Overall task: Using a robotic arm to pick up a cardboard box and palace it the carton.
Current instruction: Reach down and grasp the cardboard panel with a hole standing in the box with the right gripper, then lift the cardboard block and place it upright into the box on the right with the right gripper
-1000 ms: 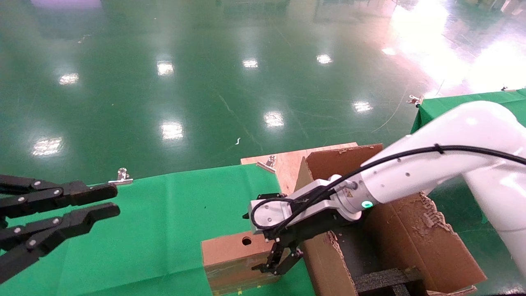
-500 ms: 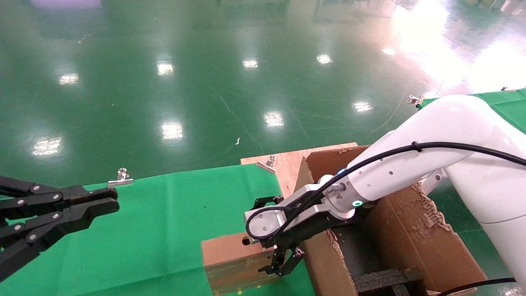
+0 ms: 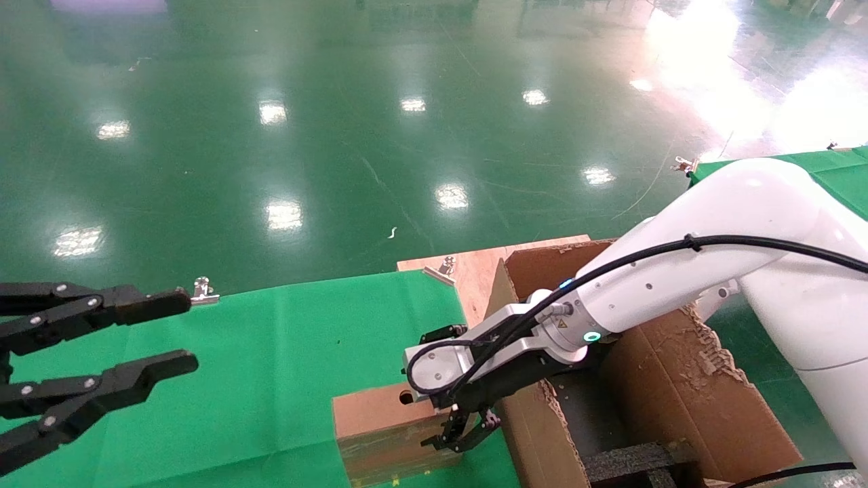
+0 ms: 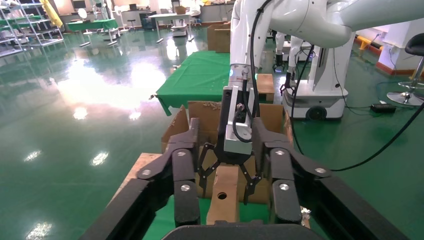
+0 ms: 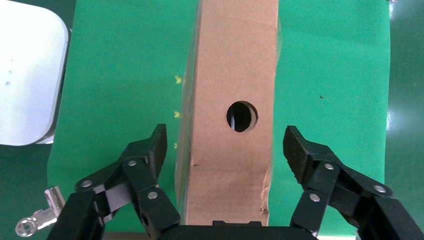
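- The cardboard box [image 3: 383, 423] lies on the green cloth [image 3: 271, 366] midway between the near and far edges of the table, just beside the carton's left wall. A round hole [image 5: 241, 116] shows in its upper face.
- The right gripper [image 3: 461, 434], black, on the robotic arm [image 3: 678, 285], hangs over the end of the box nearest the carton. Its claws stand apart, one finger [image 5: 145, 165] on each long side of the box with green cloth showing between finger and box. Nothing is clamped.
- The carton [image 3: 678, 393] stands to the right of the box, flaps torn and ragged, with black foam [image 3: 637, 461] inside near its front. The arm's wrist, with a lit teal ring [image 3: 592, 336], passes above the carton's left wall.
- The left gripper [image 3: 102, 359], all black, is held above the cloth at the left side of the table, well apart from the box, its claws spread and holding nothing.
- Metal clips [image 3: 202, 291] sit at the cloth's far edge.
- Beyond the table lies a glossy green floor [image 3: 407, 135].
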Robot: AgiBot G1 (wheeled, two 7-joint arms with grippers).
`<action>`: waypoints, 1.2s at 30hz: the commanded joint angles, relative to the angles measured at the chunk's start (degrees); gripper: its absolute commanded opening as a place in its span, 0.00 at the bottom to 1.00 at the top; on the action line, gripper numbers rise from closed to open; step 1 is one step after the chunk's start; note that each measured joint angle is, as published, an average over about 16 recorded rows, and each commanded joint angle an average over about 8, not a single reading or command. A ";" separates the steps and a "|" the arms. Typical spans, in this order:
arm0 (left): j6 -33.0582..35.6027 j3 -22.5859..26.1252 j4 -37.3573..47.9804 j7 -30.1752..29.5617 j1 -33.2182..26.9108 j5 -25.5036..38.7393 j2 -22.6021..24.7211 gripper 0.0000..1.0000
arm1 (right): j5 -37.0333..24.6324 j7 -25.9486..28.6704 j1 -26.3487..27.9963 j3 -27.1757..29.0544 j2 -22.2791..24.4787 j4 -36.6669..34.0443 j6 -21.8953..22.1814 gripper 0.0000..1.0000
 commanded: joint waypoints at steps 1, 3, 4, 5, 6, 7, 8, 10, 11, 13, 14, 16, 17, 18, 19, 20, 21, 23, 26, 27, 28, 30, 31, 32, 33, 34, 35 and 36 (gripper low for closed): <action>0.00 0.00 0.00 0.00 0.00 0.00 0.00 1.00 | 0.08 0.03 -0.05 0.05 0.04 -0.01 0.01 0.00; 0.00 0.00 0.00 0.00 0.00 -0.01 0.00 1.00 | 0.14 0.05 -0.08 0.08 0.06 -0.02 0.01 0.00; 0.00 0.00 0.00 0.00 0.00 -0.01 0.00 1.00 | 0.16 0.06 -0.09 0.09 0.07 -0.02 0.02 0.00; 0.00 0.00 0.00 0.00 0.00 -0.01 0.00 1.00 | 0.18 0.06 -0.10 0.11 0.08 -0.03 0.02 0.00; 0.00 0.00 0.00 0.00 0.00 -0.02 0.00 1.00 | 0.20 0.07 -0.11 0.12 0.09 -0.03 0.02 0.00; 0.00 0.00 0.00 0.00 0.00 -0.02 0.00 1.00 | 0.21 0.08 -0.11 0.13 0.09 -0.03 0.02 0.00; 0.00 0.00 0.00 0.00 0.00 -0.02 0.00 1.00 | 0.23 0.08 -0.12 0.14 0.10 -0.04 0.03 0.00; 0.00 0.00 0.00 0.00 0.00 -0.03 0.00 1.00 | 0.25 0.09 -0.13 0.16 0.11 -0.05 0.03 0.00; 0.00 0.00 0.00 0.00 0.00 -0.03 0.00 1.00 | 0.26 0.09 -0.14 0.17 0.11 -0.05 0.04 0.00; 0.00 0.00 0.00 0.00 0.00 -0.03 0.00 1.00 | 0.27 0.10 -0.15 0.18 0.12 -0.06 0.04 0.00; 0.00 0.00 0.00 0.00 0.00 -0.02 0.00 1.00 | 0.28 0.11 -0.15 0.19 0.12 -0.06 0.05 0.00; 0.00 0.00 0.00 0.00 0.00 -0.02 0.00 1.00 | 0.30 0.14 -0.16 0.21 0.14 -0.08 0.08 0.00; 0.00 0.00 0.00 0.00 0.00 -0.02 0.00 1.00 | 0.32 0.19 -0.17 0.24 0.16 -0.13 0.13 0.00; 0.00 0.00 0.00 0.00 0.00 -0.02 0.00 1.00 | 0.39 0.30 -0.16 0.30 0.19 -0.21 0.18 0.00; 0.00 0.00 0.00 0.00 0.00 -0.03 0.00 1.00 | 0.49 0.39 -0.10 0.36 0.22 -0.29 0.19 0.00; 0.00 0.00 0.00 0.00 0.00 -0.03 0.00 1.00 | 0.65 0.51 0.01 0.46 0.29 -0.41 0.19 0.00; 0.00 0.00 0.00 0.00 0.00 -0.03 0.00 1.00 | 0.91 0.65 0.16 0.62 0.38 -0.59 0.19 0.00; 0.00 0.00 0.00 0.00 0.00 -0.03 0.00 1.00 | 1.73 0.95 0.72 1.09 0.68 -1.20 0.04 0.00; 0.00 0.00 0.01 0.00 0.00 -0.03 0.00 1.00 | 3.61 1.19 2.37 2.07 1.37 -2.56 -0.57 0.00; 0.00 0.00 0.01 0.00 0.00 -0.03 0.00 1.00 | 4.38 1.24 3.12 2.45 1.68 -3.18 -0.80 0.00; 0.00 0.00 0.01 0.00 0.00 -0.03 0.00 1.00 | 5.19 1.23 3.99 2.81 2.00 -3.86 -1.07 0.00; 0.00 0.01 0.01 0.01 0.00 -0.03 0.00 1.00 | 6.82 1.10 6.03 3.40 2.70 -5.29 -1.60 0.00; 0.00 0.01 0.01 0.01 -0.01 -0.03 0.00 1.00 | 7.66 0.97 7.19 3.59 3.06 -6.07 -1.83 0.00; 0.00 0.01 0.01 0.01 -0.01 -0.03 0.00 1.00 | 8.49 0.80 8.40 3.71 3.44 -6.88 -2.04 0.00; 0.00 0.01 0.01 0.01 -0.01 -0.03 0.00 1.00 | 9.32 0.59 9.67 3.79 3.83 -7.70 -2.20 0.00; 0.00 0.01 0.01 0.01 -0.01 -0.03 0.00 1.00 | 10.19 0.29 11.00 3.74 4.23 -8.58 -2.36 0.00; 0.00 0.01 0.01 0.01 -0.01 -0.03 0.00 1.00 | 11.10 -0.08 12.34 3.62 4.63 -9.48 -2.51 0.00; 0.00 0.01 0.01 0.01 -0.01 -0.03 0.00 1.00 | 12.05 -0.48 13.65 3.45 5.02 -10.46 -2.61 0.00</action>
